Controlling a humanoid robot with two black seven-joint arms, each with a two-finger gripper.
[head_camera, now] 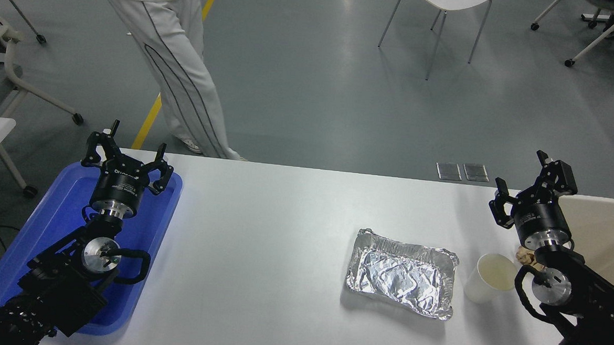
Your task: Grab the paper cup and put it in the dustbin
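The white paper cup (489, 279) stands upright on the white table (272, 234), just right of the foil tray, its cream inside showing. My right gripper (521, 179) is open and empty, raised beyond and to the right of the cup, near the table's far edge. The beige dustbin (606, 230) sits at the right edge, partly hidden behind my right arm. My left gripper (128, 150) is open and empty, parked over the blue tray at the left.
A crinkled silver foil tray (402, 272) lies left of the cup. A crumpled tan paper ball (525, 255) peeks out beside my right wrist. A blue plastic tray (57, 217) lies under my left arm. A person in white trousers (176, 65) stands beyond the far edge.
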